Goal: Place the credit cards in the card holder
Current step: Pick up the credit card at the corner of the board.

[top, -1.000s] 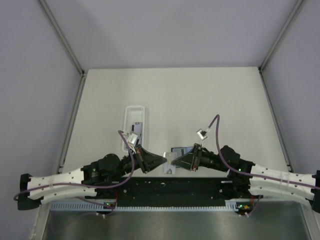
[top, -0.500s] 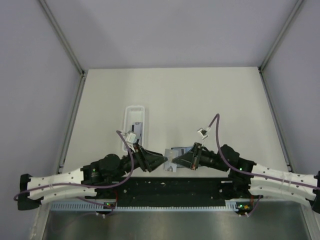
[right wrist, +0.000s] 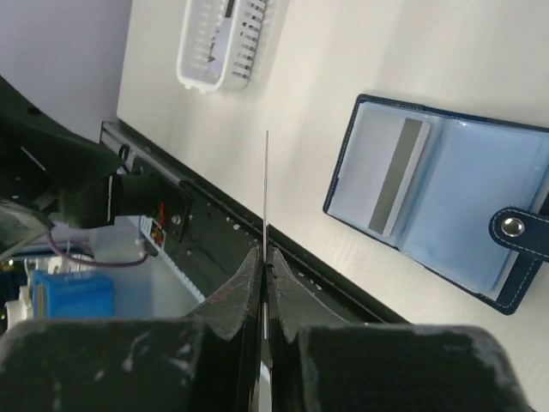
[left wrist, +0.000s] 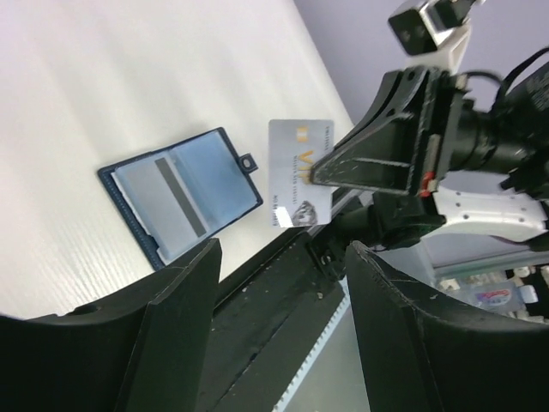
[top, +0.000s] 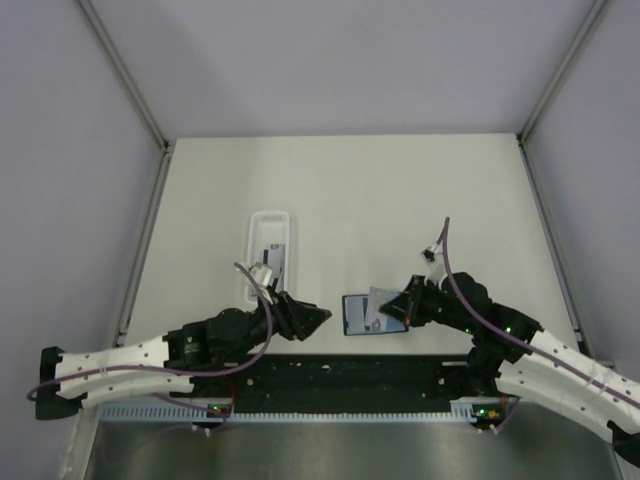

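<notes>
Since a second ago the left fingers (top: 316,318) have let go and spread open, empty. The right fingers (right wrist: 265,270) have drawn back rightward, pinched shut on a credit card (left wrist: 300,172). Just beside it, the card holder (top: 356,314) lies open on the tabletop (top: 330,190), with another card (right wrist: 390,176) in the half away from its snap tab (right wrist: 513,227). The white tray (top: 270,245) may hold more.

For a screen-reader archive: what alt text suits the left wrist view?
The right tool pinches a grey card beside the open navy card holder, which already holds one striped card. The left tool, open, frames the foreground.
</notes>
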